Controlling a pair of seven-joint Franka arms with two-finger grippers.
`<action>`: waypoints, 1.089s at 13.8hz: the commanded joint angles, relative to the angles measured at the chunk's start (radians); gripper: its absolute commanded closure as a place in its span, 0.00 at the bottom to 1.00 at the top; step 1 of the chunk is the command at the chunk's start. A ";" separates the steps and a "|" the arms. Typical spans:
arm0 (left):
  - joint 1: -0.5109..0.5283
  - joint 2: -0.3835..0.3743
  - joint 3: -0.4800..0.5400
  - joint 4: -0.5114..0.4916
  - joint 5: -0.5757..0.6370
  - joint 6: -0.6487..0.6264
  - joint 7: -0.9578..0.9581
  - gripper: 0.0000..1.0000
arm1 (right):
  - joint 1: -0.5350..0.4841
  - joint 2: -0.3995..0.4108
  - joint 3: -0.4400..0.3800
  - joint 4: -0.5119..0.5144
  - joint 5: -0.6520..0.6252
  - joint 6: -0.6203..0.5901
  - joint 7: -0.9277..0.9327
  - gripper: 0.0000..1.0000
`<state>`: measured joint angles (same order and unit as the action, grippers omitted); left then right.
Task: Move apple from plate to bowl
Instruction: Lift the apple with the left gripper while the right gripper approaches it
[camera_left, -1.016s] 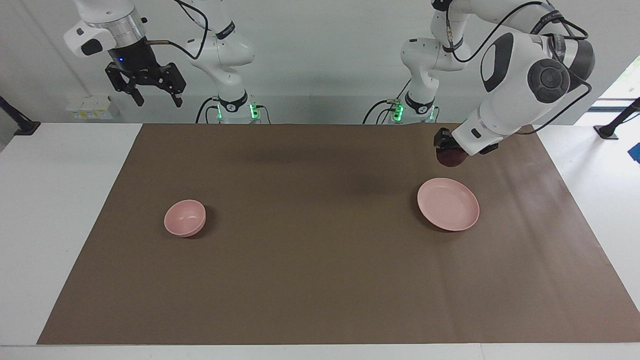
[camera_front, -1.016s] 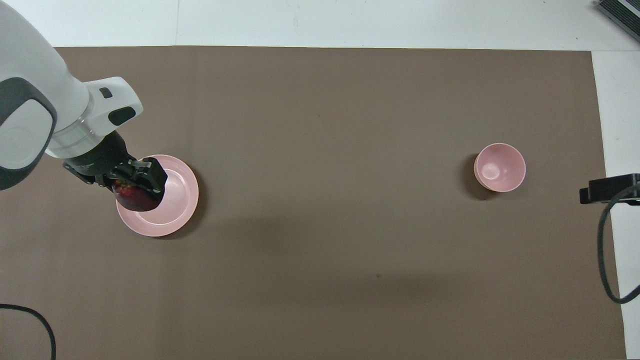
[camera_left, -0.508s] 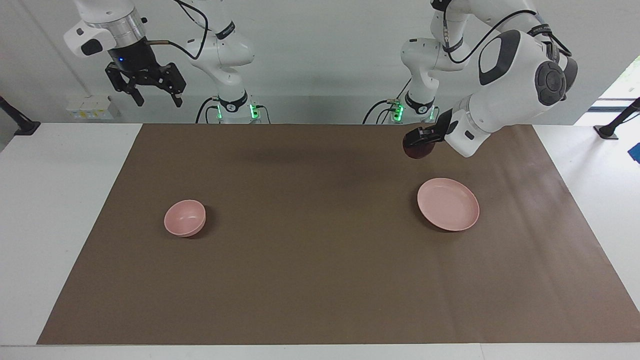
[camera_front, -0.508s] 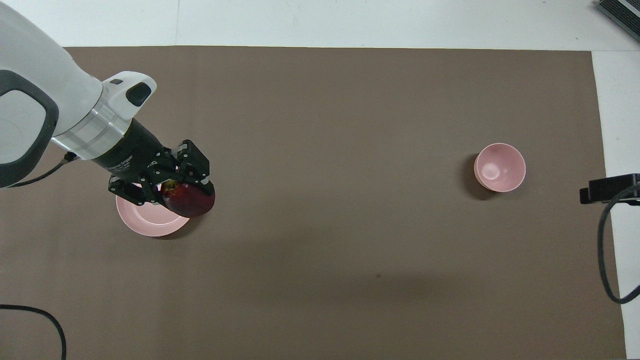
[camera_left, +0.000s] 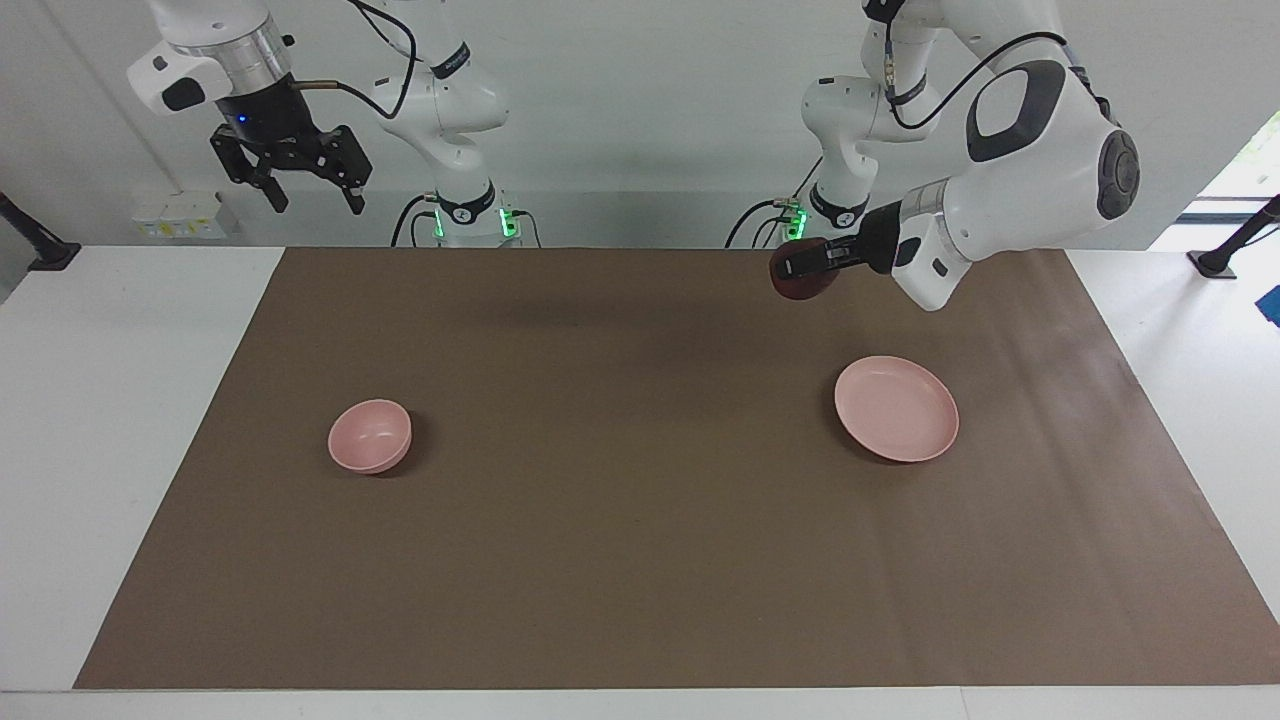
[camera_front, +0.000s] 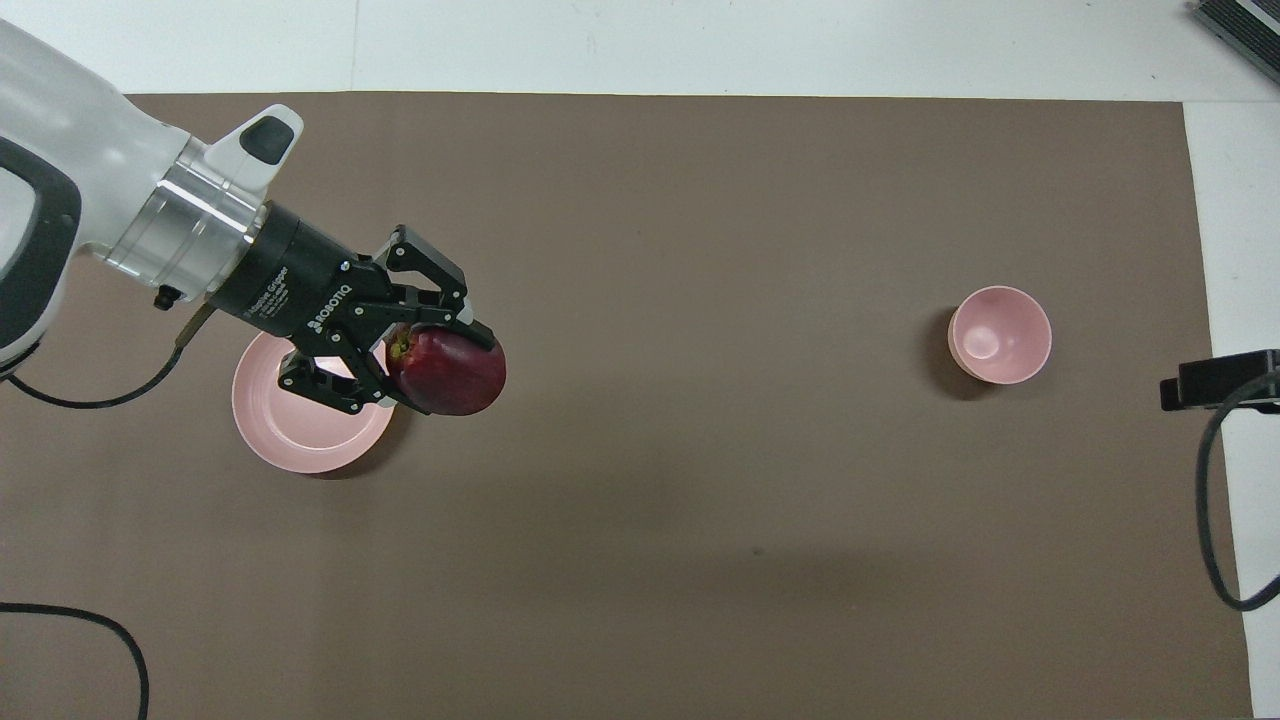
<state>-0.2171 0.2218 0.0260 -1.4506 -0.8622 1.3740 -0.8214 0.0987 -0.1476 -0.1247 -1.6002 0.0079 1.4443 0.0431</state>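
1. Apple (camera_front: 450, 372): small, round, dark red fruit with a yellowish patch near the stem. Clamped between the fingers of the left hand (camera_front: 440, 365), raised off the surface, over the brown mat just beside the plate's rim, on the side toward the bowl.
2. Plate (camera_left: 897, 409): wide, shallow, round, pale pink, low raised rim. Lies flat on the mat toward the left arm's end of the surface; nothing on it.
3. Bowl (camera_left: 370, 436): small, deep, round, pale pink. Stands upright on the mat toward the right arm's end, well apart from the plate; nothing in it.
4. Left hand: black two-finger unit on a white arm, tilted sideways, fingers closed onto the apple from two sides.
5. Right hand (camera_left: 308, 200): black two-finger unit on a white arm, waiting high above the right arm's end of the surface, fingers spread apart, holding nothing.
6. Mat (camera_left: 640, 560): large brown rectangular sheet covering most of the white surface (camera_left: 100, 400).
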 joint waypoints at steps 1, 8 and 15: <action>0.008 -0.004 -0.001 -0.008 -0.162 0.048 -0.195 1.00 | 0.004 -0.033 0.003 -0.033 0.038 -0.019 -0.105 0.00; -0.011 -0.041 -0.053 -0.089 -0.371 0.123 -0.206 1.00 | 0.099 -0.033 0.017 -0.150 0.559 0.105 -0.046 0.00; -0.143 -0.130 -0.066 -0.339 -0.645 0.348 -0.257 1.00 | 0.144 -0.076 0.019 -0.245 0.941 0.221 0.096 0.00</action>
<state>-0.3020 0.1322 -0.0523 -1.7148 -1.4156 1.6401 -1.0606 0.2452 -0.1825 -0.1046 -1.7714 0.8707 1.6293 0.1238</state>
